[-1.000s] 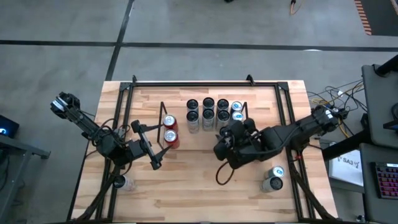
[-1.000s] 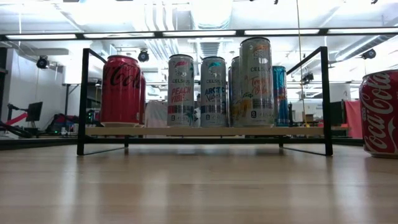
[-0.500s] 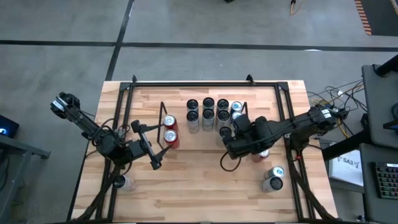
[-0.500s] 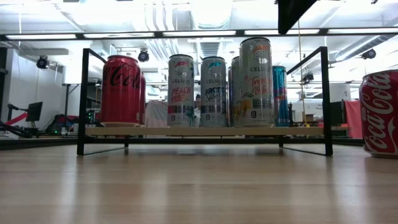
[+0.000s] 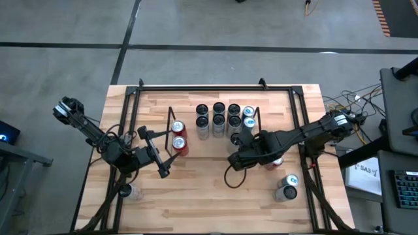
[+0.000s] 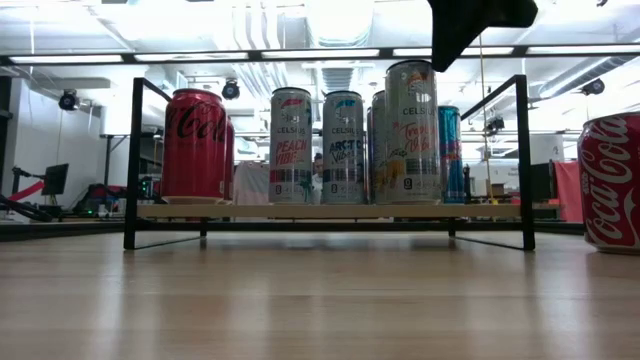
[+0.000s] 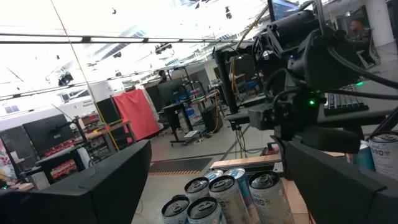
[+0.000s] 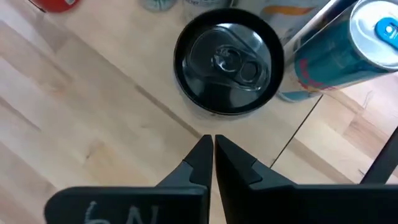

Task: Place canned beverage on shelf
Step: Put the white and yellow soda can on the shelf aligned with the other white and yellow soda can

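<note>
The shelf [image 6: 330, 212], a low wire-ended rack with a wood base, holds two red cans [image 5: 178, 136] at its left end and several slim cans [image 5: 219, 117] toward its right. A black-topped can [image 8: 228, 59] stands upright at the near right of that group. My right gripper [image 8: 213, 146] is shut and hovers just on this can's near side, pointing down, touching nothing. My left gripper [image 5: 159, 155] waits open beside the red cans, at the shelf's left end.
A red cola can [image 6: 610, 180] stands on the table right of the shelf, under my right arm. Two cans [image 5: 286, 187] stand near the table's right front, another can [image 5: 130, 191] at the left front. A black tubular frame [image 5: 215, 88] borders the table.
My right gripper has come down beside the shelf's right end, and its arm now shows at the top of the low view. The cans on the shelf have not moved.
</note>
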Controlling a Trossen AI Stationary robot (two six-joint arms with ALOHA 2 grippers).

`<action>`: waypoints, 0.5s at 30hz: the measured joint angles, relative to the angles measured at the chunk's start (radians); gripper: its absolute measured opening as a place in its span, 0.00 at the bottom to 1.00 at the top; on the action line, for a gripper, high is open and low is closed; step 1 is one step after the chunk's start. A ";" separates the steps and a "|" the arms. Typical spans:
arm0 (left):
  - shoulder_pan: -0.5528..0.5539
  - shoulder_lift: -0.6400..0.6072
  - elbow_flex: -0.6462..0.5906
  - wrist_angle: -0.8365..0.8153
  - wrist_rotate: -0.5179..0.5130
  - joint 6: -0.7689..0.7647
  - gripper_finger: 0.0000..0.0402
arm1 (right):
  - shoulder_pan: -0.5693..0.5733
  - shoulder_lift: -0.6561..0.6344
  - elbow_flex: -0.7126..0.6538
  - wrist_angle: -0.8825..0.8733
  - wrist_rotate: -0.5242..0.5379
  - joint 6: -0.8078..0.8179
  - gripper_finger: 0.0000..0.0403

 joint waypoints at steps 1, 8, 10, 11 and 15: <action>0.000 0.000 0.000 0.000 0.000 0.000 0.88 | 0.000 0.000 -0.002 0.002 0.003 0.000 0.02; 0.000 0.000 0.000 0.000 0.000 0.000 0.88 | -0.004 0.000 -0.003 0.006 0.046 -0.012 0.02; 0.001 0.000 0.000 0.000 0.000 0.000 0.88 | -0.005 0.000 -0.003 0.006 0.049 -0.018 0.02; 0.001 0.000 0.000 0.000 0.000 0.000 0.88 | -0.006 0.000 -0.004 0.007 0.056 -0.021 0.02; 0.001 0.000 0.000 0.000 0.000 0.000 0.88 | -0.011 0.000 -0.005 0.017 0.073 -0.034 0.02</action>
